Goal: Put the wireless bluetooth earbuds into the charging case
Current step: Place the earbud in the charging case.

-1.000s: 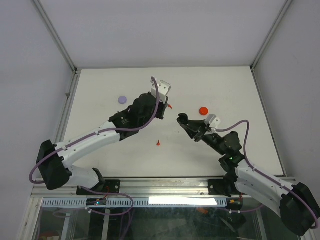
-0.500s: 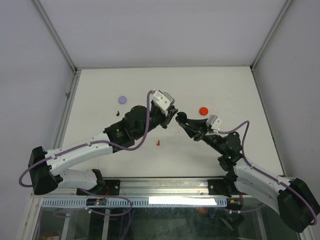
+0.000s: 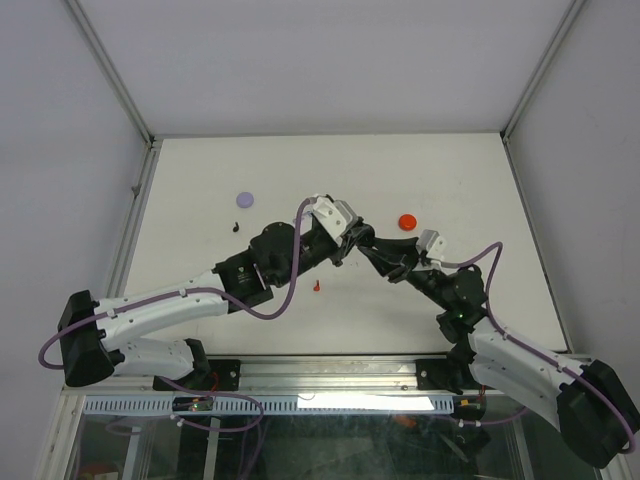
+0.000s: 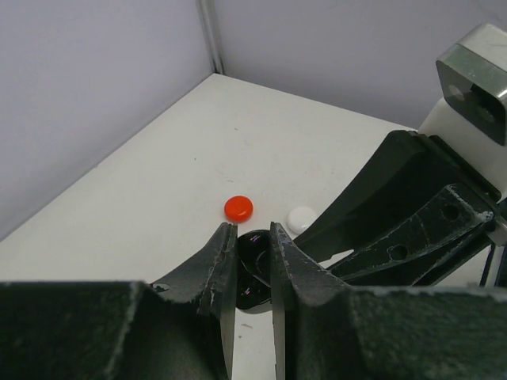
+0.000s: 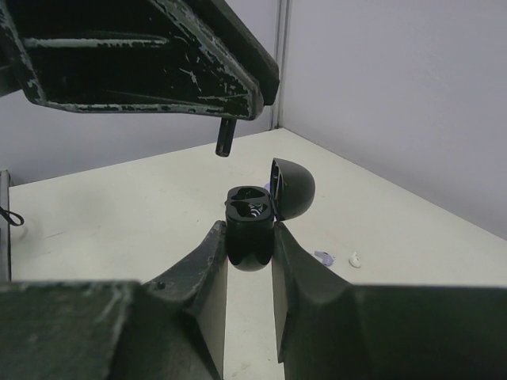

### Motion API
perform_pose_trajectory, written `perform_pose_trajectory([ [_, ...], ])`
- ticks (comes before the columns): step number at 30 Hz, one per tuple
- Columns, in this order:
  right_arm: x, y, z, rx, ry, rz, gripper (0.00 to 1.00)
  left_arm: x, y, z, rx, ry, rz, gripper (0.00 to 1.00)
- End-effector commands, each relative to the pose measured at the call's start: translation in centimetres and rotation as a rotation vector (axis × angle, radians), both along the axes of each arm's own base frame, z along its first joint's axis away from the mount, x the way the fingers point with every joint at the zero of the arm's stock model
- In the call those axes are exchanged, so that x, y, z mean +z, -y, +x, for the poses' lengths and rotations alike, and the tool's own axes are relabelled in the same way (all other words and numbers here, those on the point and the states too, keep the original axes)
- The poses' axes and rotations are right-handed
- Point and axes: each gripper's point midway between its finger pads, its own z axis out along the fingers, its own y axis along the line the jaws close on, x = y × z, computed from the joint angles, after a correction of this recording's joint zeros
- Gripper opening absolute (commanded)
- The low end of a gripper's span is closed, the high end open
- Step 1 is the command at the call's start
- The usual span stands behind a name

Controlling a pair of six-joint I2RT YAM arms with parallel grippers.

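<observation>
My right gripper [image 5: 250, 231] is shut on the black charging case [image 5: 252, 207], held upright with its lid [image 5: 291, 188] flipped open and its sockets showing. My left gripper [image 4: 253, 231] is shut on a black earbud [image 5: 226, 139], whose stem pokes down just above and left of the open case. In the top view the two grippers, left [image 3: 345, 242] and right [image 3: 362, 240], meet tip to tip over the table's middle. A red earbud [image 3: 317, 288] lies in front of them and another black earbud [image 3: 235, 226] at the left. A lavender earbud [image 5: 322, 256] and a white one [image 5: 355, 259] lie together beyond the case.
A red puck case [image 3: 406, 221] sits right of the grippers and a lavender one [image 3: 244, 200] at the back left. The left wrist view also shows a white puck case [image 4: 302, 218] beside the red case [image 4: 238, 208]. Walls close in the table's back and sides.
The left arm has swung from the back centre rightwards and forwards until its tip meets the right gripper, uncovering the black earbud at the left. The right gripper barely moved.
</observation>
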Motion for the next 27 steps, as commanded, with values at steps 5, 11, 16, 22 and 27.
perform_pose_trajectory([
  [5, 4.6, 0.7, -0.8, -0.002, 0.099, 0.104, 0.0, 1.4, 1.2, -0.9, -0.041, 0.064, -0.035, 0.12],
  [11, 4.6, 0.6, -1.1, 0.012, 0.101, 0.1, 0.0, 0.7, 1.8, -0.9, -0.047, 0.063, -0.021, 0.12],
  [16, 4.7, 0.6, -1.2, 0.02, 0.102, 0.1, 0.0, 0.5, 2.0, -0.9, -0.049, 0.069, -0.018, 0.12],
  [22, 5.1, 0.8, -1.2, 0.009, 0.107, 0.112, 0.0, 0.1, 2.2, -1.3, -0.064, 0.069, -0.008, 0.12],
  [27, 5.3, 1.0, -1.2, 0.004, 0.11, 0.119, 0.0, -0.6, 2.2, -1.4, -0.066, 0.077, 0.016, 0.12],
])
